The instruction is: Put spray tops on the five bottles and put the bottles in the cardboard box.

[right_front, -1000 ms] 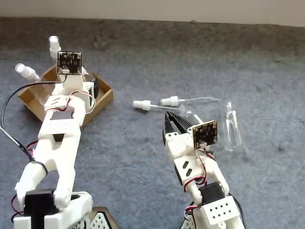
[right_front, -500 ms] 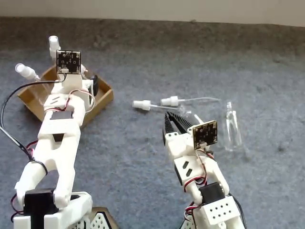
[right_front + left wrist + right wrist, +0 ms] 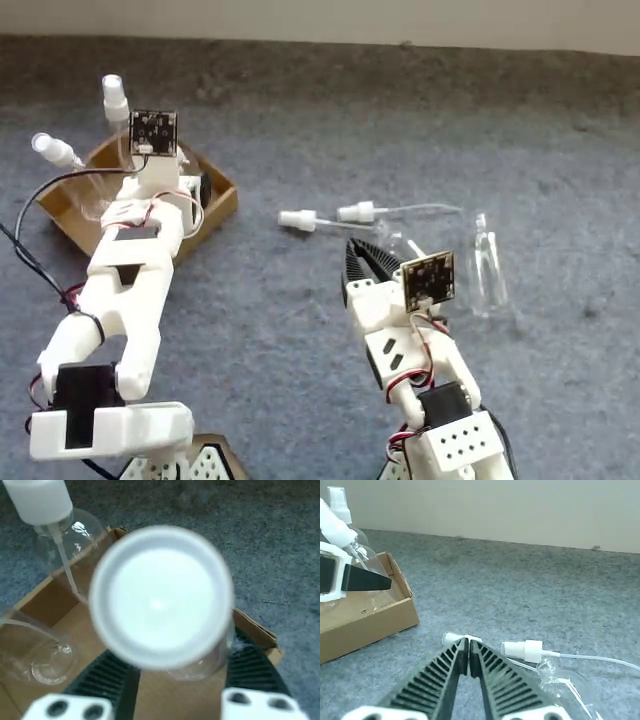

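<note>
Looking down from the high view, the cardboard box (image 3: 215,205) sits under the left arm with capped bottles (image 3: 115,100) standing in it. Over on the carpet lie two loose spray tops (image 3: 360,211) and two bare bottles (image 3: 487,265), just ahead of the right gripper (image 3: 352,245).

On to the left wrist view: a capped bottle's white top (image 3: 160,597) looms large over the box floor (image 3: 45,600), inside the left gripper (image 3: 172,667). Whether it is clamped or released, I can't tell.

The right wrist view shows the right gripper (image 3: 468,647) pressed closed on nothing, with a spray top (image 3: 522,650) just beyond. These look light, smooth and prone to rolling, and the dip tube is thin and bendy. I'd grip the stiff white collar, and take bottles around mid-body.
</note>
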Action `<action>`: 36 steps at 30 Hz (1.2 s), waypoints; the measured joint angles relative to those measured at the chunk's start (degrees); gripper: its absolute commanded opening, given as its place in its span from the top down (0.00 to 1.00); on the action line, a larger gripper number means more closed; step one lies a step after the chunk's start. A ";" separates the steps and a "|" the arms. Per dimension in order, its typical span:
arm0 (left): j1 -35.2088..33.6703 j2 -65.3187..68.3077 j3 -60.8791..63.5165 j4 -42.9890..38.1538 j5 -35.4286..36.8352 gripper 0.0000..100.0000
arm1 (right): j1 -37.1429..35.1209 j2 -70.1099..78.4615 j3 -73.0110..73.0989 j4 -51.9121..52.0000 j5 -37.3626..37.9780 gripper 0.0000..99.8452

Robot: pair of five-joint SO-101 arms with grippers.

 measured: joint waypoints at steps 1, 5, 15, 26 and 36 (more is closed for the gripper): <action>0.00 0.09 0.00 0.00 0.00 0.91 | 0.00 0.00 0.00 0.00 0.00 0.99; 0.00 0.09 0.00 0.00 0.00 0.91 | 0.00 0.00 0.00 0.00 0.00 0.99; 0.00 0.09 0.00 0.00 0.00 0.91 | 0.00 0.00 0.00 0.00 0.00 0.99; 0.00 0.09 0.00 0.00 0.00 0.91 | 0.00 0.00 0.00 0.00 0.00 0.99; 0.00 0.09 0.00 0.00 0.00 0.87 | 0.00 0.00 0.00 0.00 0.00 0.99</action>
